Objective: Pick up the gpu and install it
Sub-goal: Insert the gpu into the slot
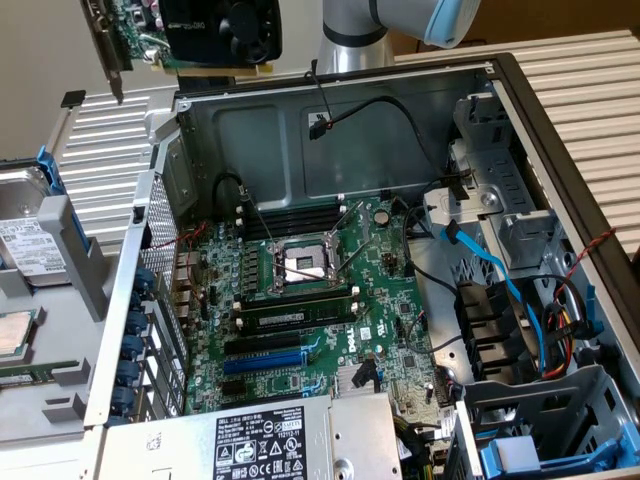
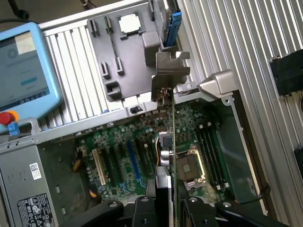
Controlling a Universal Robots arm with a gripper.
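The gpu (image 1: 220, 30), gripped edge-on by the end effector (image 2: 164, 205) over the open computer case (image 1: 260, 140), can be knocked askew if its silver bracket (image 2: 170, 71) is caught on the rear wall (image 1: 150, 250).

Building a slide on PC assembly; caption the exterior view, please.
The gpu held aloft above the open computer case, green motherboard exposed below.
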